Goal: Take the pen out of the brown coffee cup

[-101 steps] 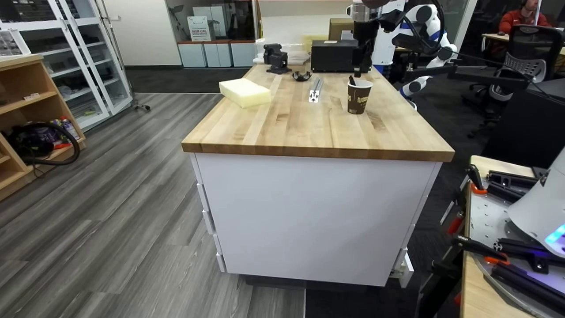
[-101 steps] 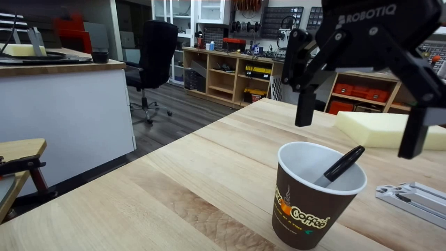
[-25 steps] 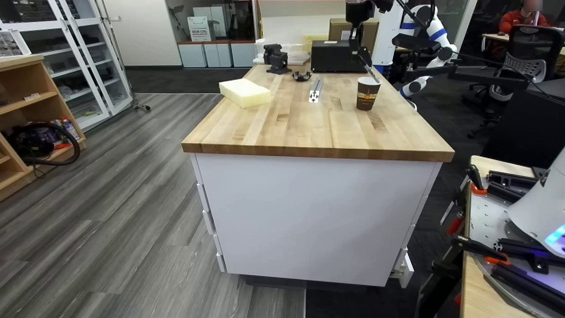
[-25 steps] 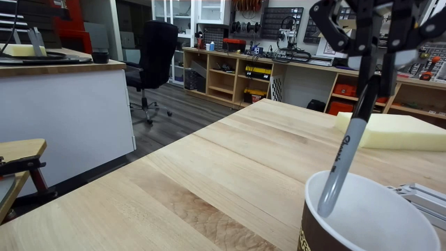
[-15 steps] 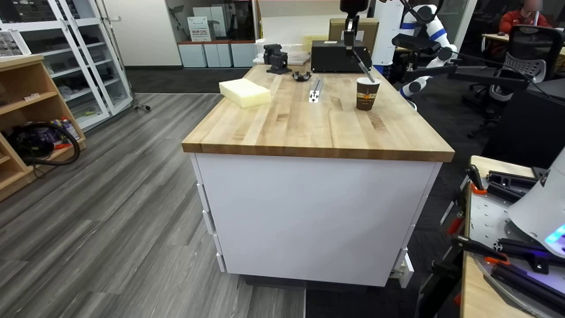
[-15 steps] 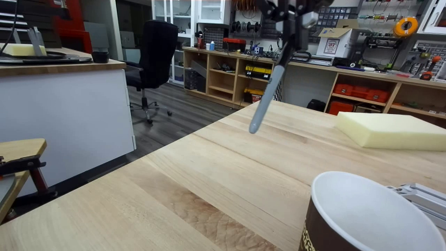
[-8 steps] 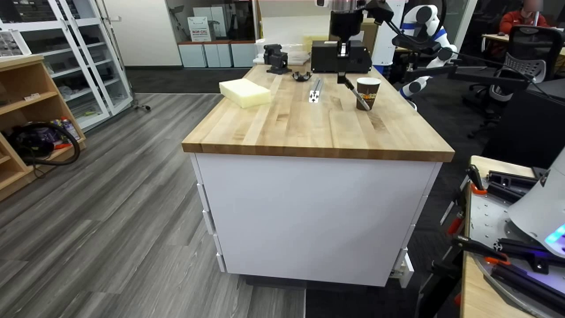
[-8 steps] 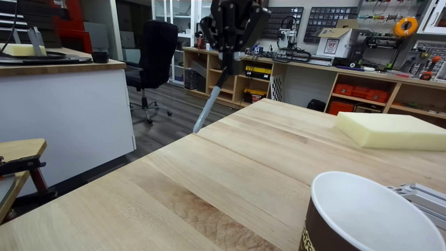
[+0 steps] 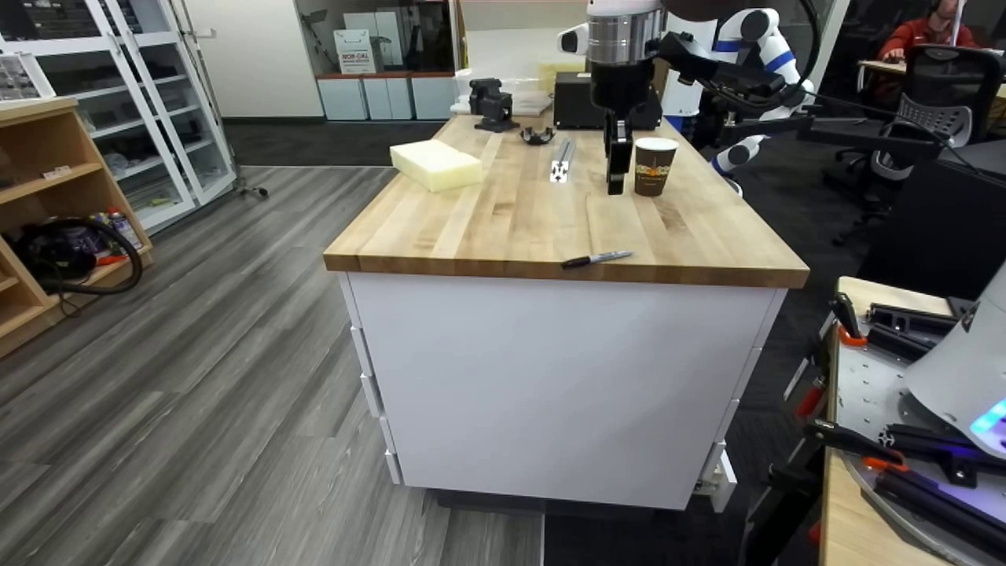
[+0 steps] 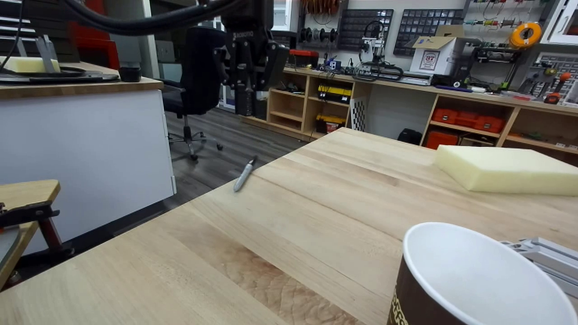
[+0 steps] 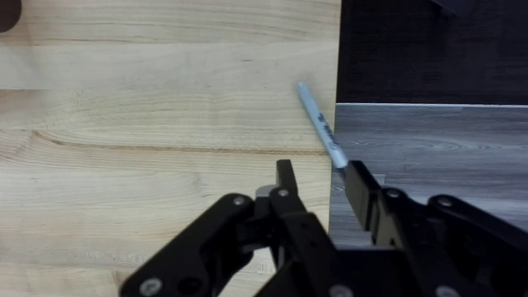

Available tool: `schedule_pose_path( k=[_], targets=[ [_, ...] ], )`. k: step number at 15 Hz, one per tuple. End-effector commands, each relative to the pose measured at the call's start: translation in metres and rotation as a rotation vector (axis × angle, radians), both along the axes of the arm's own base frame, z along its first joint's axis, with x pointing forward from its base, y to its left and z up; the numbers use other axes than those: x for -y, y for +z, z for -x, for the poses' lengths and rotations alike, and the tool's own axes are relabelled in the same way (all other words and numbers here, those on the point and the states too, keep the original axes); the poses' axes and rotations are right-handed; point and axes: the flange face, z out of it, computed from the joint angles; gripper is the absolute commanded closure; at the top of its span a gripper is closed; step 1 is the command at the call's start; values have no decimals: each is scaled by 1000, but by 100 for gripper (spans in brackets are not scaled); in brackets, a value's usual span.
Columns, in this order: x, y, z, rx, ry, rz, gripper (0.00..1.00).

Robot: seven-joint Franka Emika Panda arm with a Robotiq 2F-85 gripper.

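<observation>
The pen (image 9: 597,259), grey with a black cap, is at the edge of the wooden table, outside the cup. Its cap end reaches past that edge in an exterior view (image 10: 244,175); I cannot tell if it is fully at rest. Above it hangs my gripper (image 9: 616,187), apart from it. In the wrist view the gripper (image 11: 320,164) is open, with a gap between its fingers, and the near finger hides the cap of the pen (image 11: 317,117). The brown coffee cup (image 9: 651,169) stands upright behind; its visible white inside shows no pen in an exterior view (image 10: 478,271).
A pale yellow foam block (image 9: 436,167) lies on the table's far-left part. A metal rail (image 9: 561,161) lies near the cup. At the back stand a black box (image 9: 574,102) and a black clamp-like device (image 9: 492,106). Beyond the table edge is floor.
The pen was lifted from the cup, carried to the table's edge in the shut gripper, and let go within the last half second. The gripper has opened; the pen has dropped below it.
</observation>
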Motion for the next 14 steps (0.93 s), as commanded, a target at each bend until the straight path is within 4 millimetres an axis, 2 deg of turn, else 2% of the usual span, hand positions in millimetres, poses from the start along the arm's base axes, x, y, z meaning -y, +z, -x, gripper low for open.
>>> schedule_pose_path(
  k=[1, 4, 5, 8, 14],
  targets=[
    [-12, 2, 33, 46, 20, 48, 31],
    [-17, 4, 51, 60, 29, 70, 12],
    [-13, -3, 29, 12, 33, 51, 31],
    [-15, 1, 41, 23, 35, 59, 12],
    [-14, 1, 43, 25, 35, 59, 12]
  ],
)
